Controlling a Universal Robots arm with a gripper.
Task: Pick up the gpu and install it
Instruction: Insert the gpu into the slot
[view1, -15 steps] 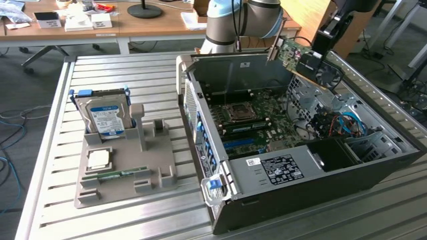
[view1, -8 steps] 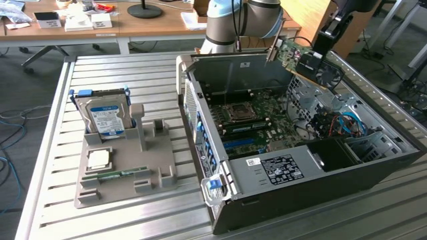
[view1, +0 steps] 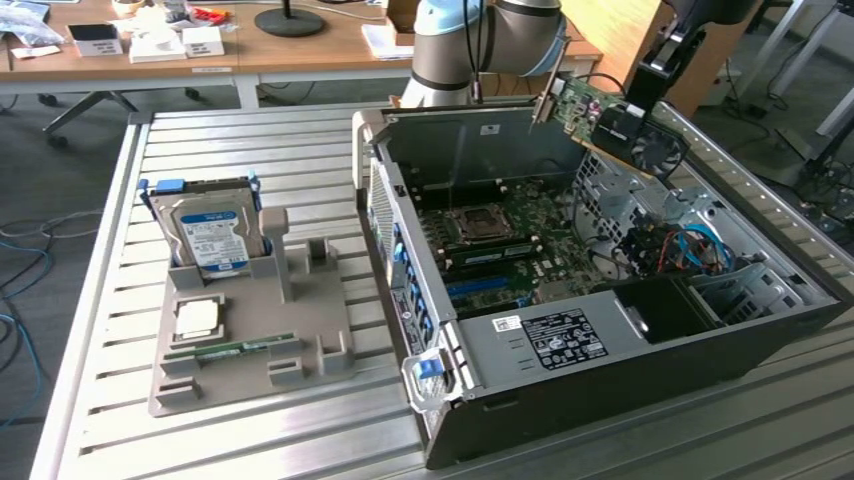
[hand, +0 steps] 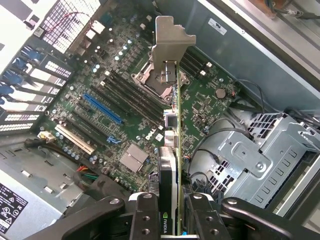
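Gripping flat green circuit-board gpu (view1: 603, 118) with black fan and silver end bracket: black two-finger gripper (hand: 170, 212), fingers clamped on card's edge. Card tilted in air above far corner of open black tower computer case (view1: 627, 370), apart from green motherboard (hand: 205, 95) inside case. Silver hard drive with blue-white label (view1: 211, 235) upright in grey plastic holder (view1: 240, 370) beside case, on exterior view's left.

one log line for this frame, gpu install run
gripper: shut on gpu | gpu: held edge-on above open computer case, over motherboard, not seated | hard drive: upright in grey fixture
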